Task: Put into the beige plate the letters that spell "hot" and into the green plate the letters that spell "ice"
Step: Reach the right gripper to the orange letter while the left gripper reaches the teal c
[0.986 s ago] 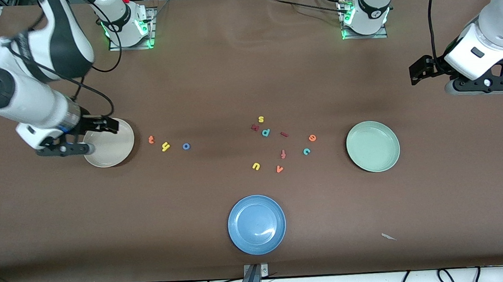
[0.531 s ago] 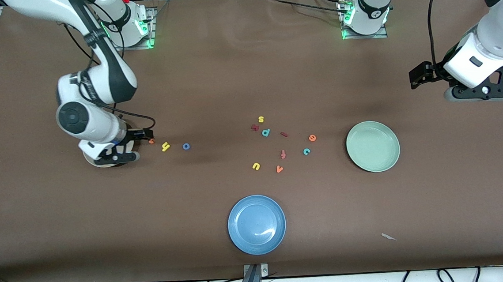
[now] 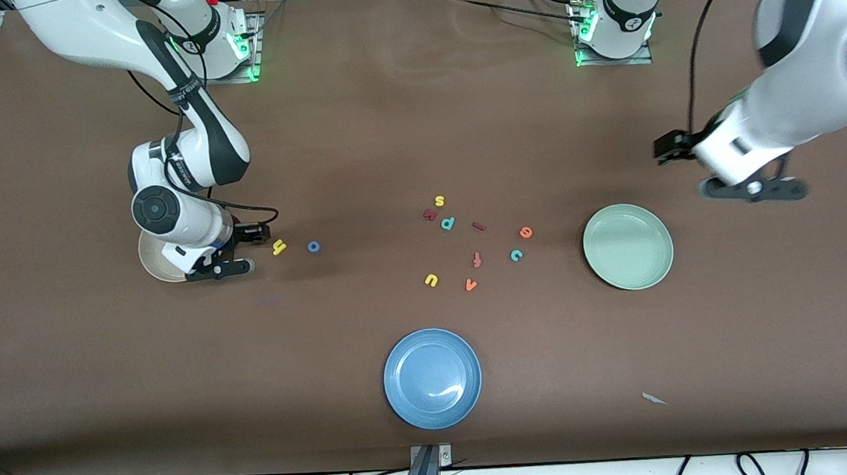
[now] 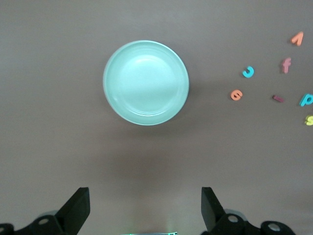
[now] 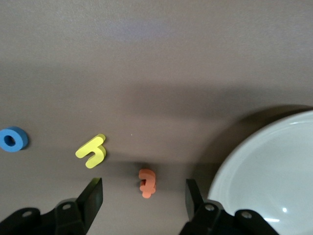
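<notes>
Front view: right claw point(image 3: 234, 252) low at the beige plate point(image 3: 151, 261), hiding the orange t; yellow h point(image 3: 279, 247) and blue o point(image 3: 313, 247) just beside it. Left claw point(image 3: 717, 172) up over bare worktop point(image 3: 385, 121) near the green plate point(image 3: 628, 246).

Left wrist view: fingers point(image 4: 78, 208) wide apart, empty; green plate ahead, e point(image 4: 236, 94), c point(image 4: 248, 72), i point(image 4: 278, 98) off to one side.

Right wrist view: fingers point(image 5: 93, 196) apart, t point(image 5: 147, 182) lying flat between them, untouched, long axis running toward the claw.

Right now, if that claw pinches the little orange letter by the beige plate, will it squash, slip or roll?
The orange t looks like thin foam, so probably light and slightly squashy. It lies flat on the table, so rolling seems unlikely. Being tiny between the right end effector fingers, it might skid aside.
</notes>
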You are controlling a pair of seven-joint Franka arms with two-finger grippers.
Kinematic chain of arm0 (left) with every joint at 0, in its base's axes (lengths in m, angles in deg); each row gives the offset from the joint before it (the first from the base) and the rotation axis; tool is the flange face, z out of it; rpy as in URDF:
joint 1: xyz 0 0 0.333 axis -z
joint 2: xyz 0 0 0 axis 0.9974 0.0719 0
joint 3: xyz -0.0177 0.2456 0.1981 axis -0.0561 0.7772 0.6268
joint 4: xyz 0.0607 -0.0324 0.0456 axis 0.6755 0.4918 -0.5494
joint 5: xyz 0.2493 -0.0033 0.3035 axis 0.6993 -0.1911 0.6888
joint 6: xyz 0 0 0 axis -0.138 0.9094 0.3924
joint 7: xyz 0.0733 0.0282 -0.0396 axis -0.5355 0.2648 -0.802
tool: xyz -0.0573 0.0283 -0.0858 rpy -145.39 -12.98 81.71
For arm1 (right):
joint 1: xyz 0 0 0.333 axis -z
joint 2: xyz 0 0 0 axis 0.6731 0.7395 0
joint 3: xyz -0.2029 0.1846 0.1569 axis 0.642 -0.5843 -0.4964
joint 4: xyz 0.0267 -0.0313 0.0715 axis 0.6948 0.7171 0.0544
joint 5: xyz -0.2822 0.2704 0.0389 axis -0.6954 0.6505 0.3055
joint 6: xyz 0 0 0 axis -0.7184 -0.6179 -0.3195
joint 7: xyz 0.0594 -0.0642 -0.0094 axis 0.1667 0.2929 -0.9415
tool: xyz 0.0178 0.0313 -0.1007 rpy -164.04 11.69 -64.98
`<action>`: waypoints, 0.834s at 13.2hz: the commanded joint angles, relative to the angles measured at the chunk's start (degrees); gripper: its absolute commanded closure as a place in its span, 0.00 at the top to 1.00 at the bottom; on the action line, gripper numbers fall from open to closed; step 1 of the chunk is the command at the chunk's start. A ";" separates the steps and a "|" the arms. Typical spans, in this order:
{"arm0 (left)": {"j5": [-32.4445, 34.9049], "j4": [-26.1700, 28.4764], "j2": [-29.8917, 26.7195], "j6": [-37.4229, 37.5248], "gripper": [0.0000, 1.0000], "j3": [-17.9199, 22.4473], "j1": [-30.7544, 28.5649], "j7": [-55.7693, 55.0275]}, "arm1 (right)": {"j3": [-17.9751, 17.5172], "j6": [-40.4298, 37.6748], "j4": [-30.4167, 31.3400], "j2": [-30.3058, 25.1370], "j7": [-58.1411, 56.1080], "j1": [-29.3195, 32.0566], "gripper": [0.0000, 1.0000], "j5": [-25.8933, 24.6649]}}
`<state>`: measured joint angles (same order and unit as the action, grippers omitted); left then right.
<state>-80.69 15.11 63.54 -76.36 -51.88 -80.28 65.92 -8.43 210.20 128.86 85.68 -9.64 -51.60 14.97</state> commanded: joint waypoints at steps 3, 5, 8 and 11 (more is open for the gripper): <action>-1.08 -1.60 11.71 -12.94 1.00 -0.17 6.97 0.19 | -0.61 1.71 1.09 0.57 -4.96 0.24 0.68 0.30; -2.15 -1.60 16.28 -19.35 1.00 -0.25 8.20 1.23 | -0.61 2.15 1.00 0.92 -8.29 0.33 0.68 0.39; -2.24 -1.60 21.91 -27.01 1.00 -0.60 10.93 5.72 | -0.61 4.08 1.44 2.24 -8.66 0.33 0.68 0.39; -1.89 -1.52 25.61 -32.62 1.00 -1.75 12.42 6.51 | -0.53 3.74 1.70 2.41 -8.84 0.33 0.65 0.39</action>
<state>-81.64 15.17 87.22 -106.14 -53.56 -69.09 70.21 -8.69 213.12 129.73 88.34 -17.20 -51.59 14.97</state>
